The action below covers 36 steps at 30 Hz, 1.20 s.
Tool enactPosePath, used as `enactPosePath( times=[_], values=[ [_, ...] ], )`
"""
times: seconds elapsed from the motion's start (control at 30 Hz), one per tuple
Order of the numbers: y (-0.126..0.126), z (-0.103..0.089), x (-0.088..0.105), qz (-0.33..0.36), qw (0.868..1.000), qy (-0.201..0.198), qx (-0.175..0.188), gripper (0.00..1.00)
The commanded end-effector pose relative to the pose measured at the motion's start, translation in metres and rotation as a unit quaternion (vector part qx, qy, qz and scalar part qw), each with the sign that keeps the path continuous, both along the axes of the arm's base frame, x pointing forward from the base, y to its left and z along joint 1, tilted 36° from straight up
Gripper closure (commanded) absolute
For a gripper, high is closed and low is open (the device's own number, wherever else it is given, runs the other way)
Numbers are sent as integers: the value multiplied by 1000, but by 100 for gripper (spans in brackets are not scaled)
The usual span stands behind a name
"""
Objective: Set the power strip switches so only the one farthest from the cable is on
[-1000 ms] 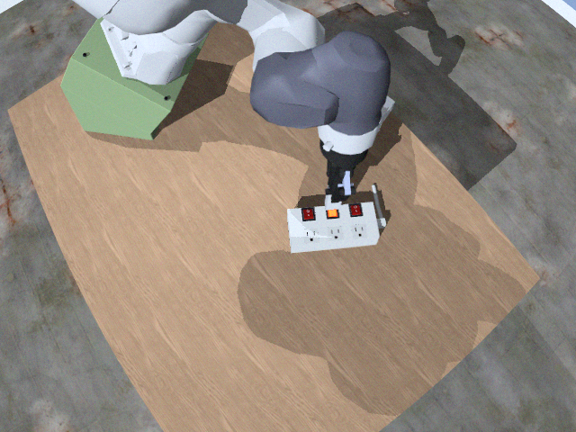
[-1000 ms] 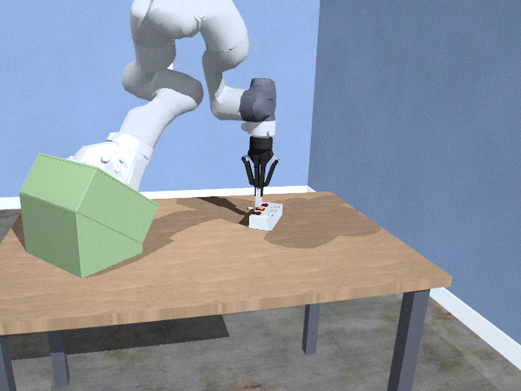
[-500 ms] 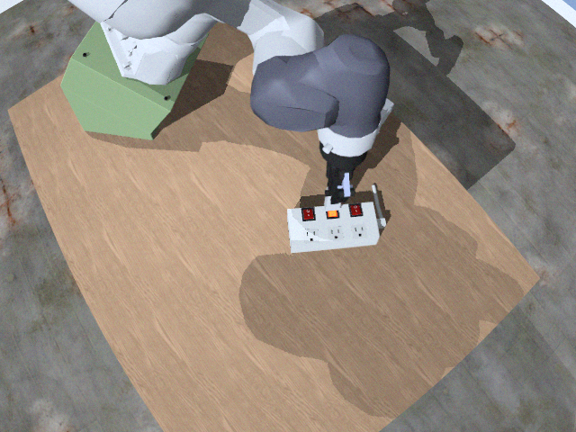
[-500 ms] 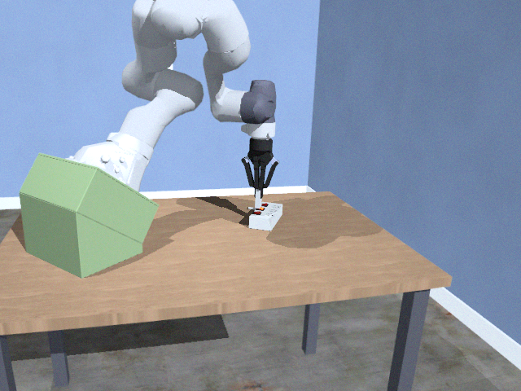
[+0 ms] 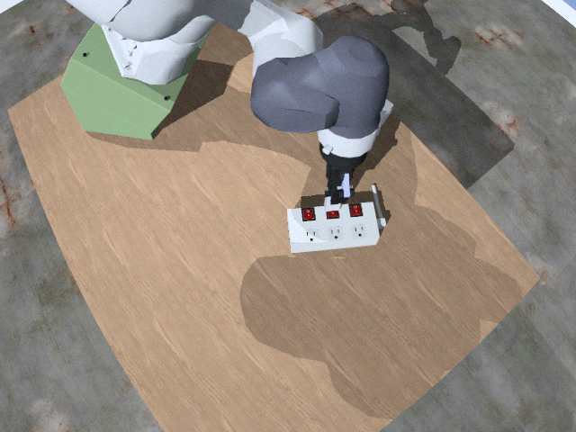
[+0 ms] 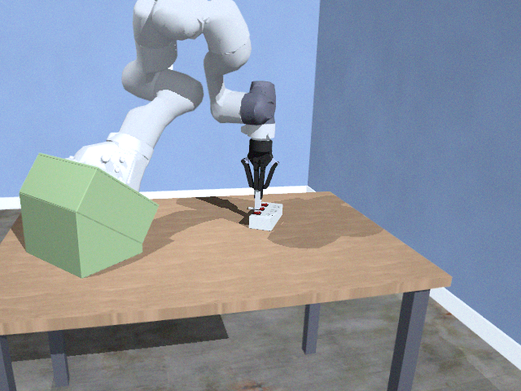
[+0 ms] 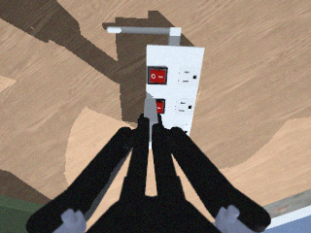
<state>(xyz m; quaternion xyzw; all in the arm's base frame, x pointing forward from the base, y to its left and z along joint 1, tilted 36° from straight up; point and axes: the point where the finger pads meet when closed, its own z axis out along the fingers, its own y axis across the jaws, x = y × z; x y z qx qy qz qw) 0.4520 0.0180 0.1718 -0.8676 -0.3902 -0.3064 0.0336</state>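
Observation:
A white power strip lies flat on the wooden table, right way up, with three red rocker switches and three sockets. Its short grey cable stub sticks out at the right end. In the top view the left switch, middle switch and right switch all look plain red, none lit. My gripper is closed on a thin light-grey stick, pointing straight down, the stick's tip at the back edge of the middle switch. In the wrist view the stick touches the middle switch; the switch by the cable is clear; the far switch is hidden.
A large green block holding the arm's base stands at the table's left back. The strip also shows in the exterior view, near the table's back right part. The table's edges lie well away from the strip.

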Motion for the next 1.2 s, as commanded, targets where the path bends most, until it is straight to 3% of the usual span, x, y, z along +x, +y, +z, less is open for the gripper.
enactPosePath(
  times=[0.0,0.53,0.93,1.17],
  values=[
    [-1,0,2,-3,1000,-1,1,100],
    [-2,2,1,-3,1000,-1,1,100],
    [-11,27,-15,-3,1000,-1,1,100],
    [-13,32,-18,-3,1000,-1,1,100]
  ],
)
